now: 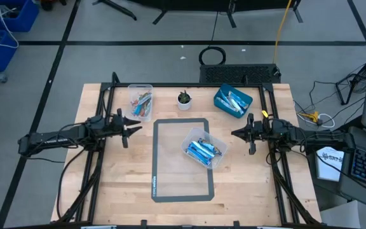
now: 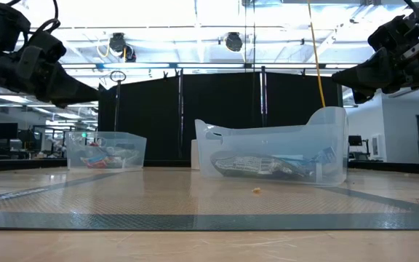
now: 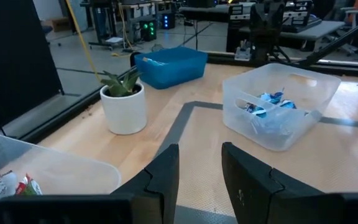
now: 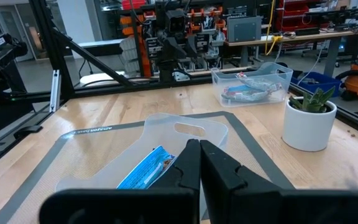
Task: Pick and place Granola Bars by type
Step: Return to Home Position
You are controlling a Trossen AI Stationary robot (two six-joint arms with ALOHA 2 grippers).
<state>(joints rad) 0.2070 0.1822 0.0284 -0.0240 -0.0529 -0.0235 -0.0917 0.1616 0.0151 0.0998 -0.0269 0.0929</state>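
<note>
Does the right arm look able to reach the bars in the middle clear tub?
Probably yes: the right tool hangs just beside the open-topped tub, nothing between them, and the blue bars lie uncovered inside.

Robotics lab: electronics racks [image 4: 166, 25], floor cables [image 1: 315, 116], workbenches [image 4: 291, 38].

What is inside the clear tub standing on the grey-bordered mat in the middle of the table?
Blue-and-white granola bars lie heaped in the clear tub. Any bars beneath the top ones are covered, so their number cannot be told.
</note>
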